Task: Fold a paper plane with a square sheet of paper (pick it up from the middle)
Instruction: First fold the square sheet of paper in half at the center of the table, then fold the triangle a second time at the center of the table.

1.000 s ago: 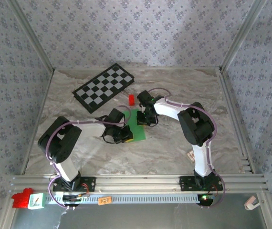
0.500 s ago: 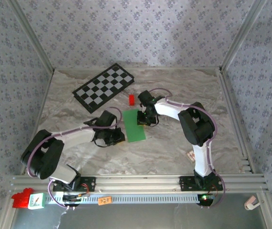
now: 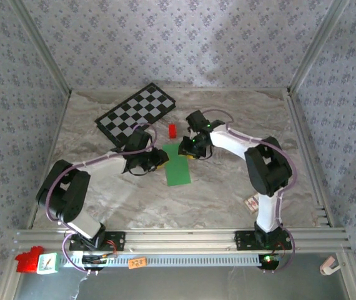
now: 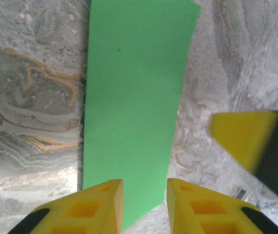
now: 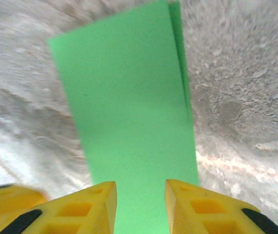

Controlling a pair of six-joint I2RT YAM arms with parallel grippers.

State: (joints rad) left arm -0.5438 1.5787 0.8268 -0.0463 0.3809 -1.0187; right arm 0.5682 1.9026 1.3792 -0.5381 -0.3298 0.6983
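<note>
The square sheet of paper [image 3: 178, 170], folded into a rectangle, lies flat on the desk [image 3: 228, 194]. The left jaws stand slightly parted at its left edge, the right jaws likewise over its far end, both empty.

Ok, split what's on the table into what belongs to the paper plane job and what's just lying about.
Belongs to the job:
- green paper, folded into a long strip

Just lying about:
- checkered board
- small red block
- small scrap at the front right, too small to identify
</note>
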